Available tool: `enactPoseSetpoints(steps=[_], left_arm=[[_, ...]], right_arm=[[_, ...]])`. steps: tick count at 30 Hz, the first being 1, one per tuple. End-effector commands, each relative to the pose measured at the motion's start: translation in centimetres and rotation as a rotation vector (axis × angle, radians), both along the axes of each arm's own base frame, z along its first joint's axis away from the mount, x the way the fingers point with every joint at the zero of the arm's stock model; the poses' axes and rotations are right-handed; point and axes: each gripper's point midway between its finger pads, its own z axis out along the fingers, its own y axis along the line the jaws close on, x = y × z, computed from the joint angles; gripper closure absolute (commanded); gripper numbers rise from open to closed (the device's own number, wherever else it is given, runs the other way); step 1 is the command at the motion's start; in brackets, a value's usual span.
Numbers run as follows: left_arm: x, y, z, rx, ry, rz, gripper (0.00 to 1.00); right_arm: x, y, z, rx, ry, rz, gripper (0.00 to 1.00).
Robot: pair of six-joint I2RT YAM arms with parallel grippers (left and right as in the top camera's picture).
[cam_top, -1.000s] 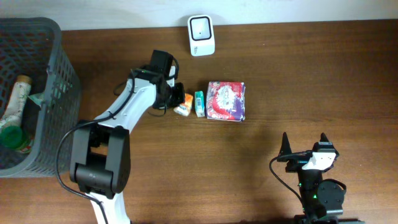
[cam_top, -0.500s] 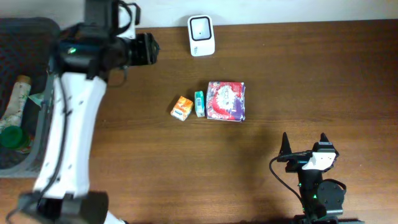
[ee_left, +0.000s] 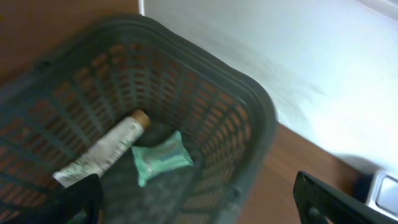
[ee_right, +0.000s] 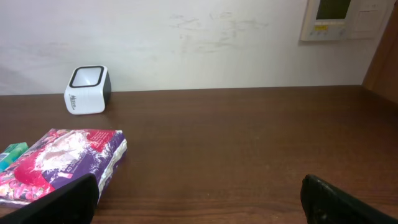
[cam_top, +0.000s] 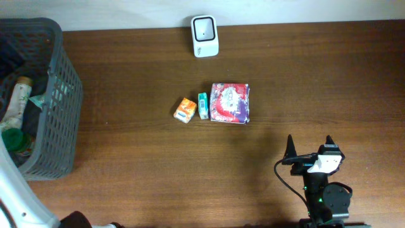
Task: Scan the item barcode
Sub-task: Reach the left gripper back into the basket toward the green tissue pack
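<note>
The white barcode scanner [cam_top: 204, 36] stands at the table's far edge. An orange item [cam_top: 185, 109], a small teal box [cam_top: 202, 105] and a purple-and-red pack [cam_top: 230, 102] lie side by side mid-table, with no gripper touching them. My left gripper [ee_left: 199, 208] hangs open over the grey basket [ee_left: 249, 106], nothing between its fingers [ee_left: 333, 199]. Only white and black parts of the left arm [cam_top: 14, 199] show in the overhead view. My right gripper [cam_top: 309, 144] rests open at the near right, facing the pack [ee_right: 62, 162] and the scanner [ee_right: 87, 90].
The basket [cam_top: 60, 95] fills the left end of the table and holds a pale tube [ee_left: 106, 149], a green packet [ee_left: 161, 158] and a green-lidded item [cam_top: 11, 139]. A wall runs behind the table's far edge.
My left gripper has opened and left the orange item lying beside the teal box. The left arm has swung away to the left, over the basket. The right arm has not moved.
</note>
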Motion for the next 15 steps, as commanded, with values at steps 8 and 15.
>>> enactPoseSetpoints(steps=[8, 15], left_arm=[[5.7, 7.8, -13.1, 0.097, 0.316, -0.054, 0.07], [5.6, 9.5, -20.3, -0.307, 0.309, 0.339, 0.09]], right_arm=[[0.0, -0.2, -0.4, 0.006, 0.005, -0.008, 0.02], [0.0, -0.2, -0.4, 0.006, 0.005, -0.008, 0.01]])
